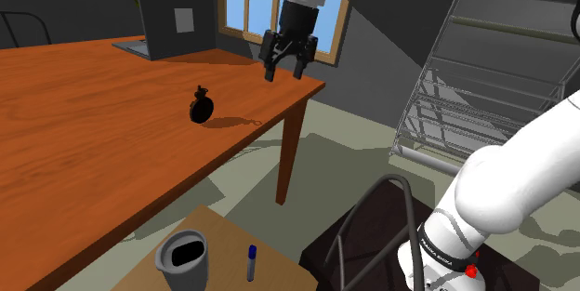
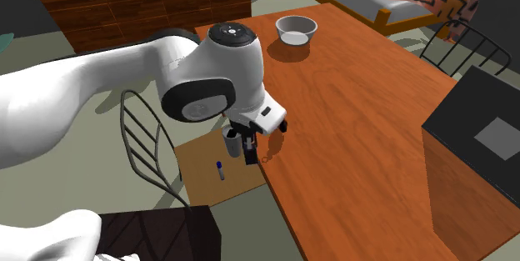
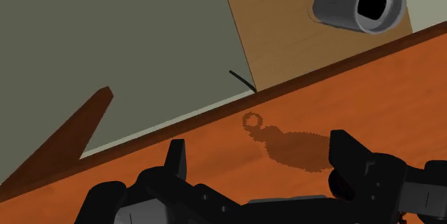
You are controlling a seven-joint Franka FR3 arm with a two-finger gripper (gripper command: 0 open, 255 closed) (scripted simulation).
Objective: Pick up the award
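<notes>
Shoulder view: round black knobbed award (image 1: 201, 109) on smooth reddish-brown table (image 1: 74, 140).

Black award (image 1: 201, 108), reddish-brown table (image 1: 84, 131), grey cup (image 1: 186, 278), blue pen (image 1: 251, 262), black gripper (image 1: 284, 75)

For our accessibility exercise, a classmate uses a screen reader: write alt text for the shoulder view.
An open black gripper hangs over a reddish wooden table, up and to the picture's right of a small black award standing on it. A grey laptop sits at the far end; a grey cup and blue pen rest on a lower board.
</notes>
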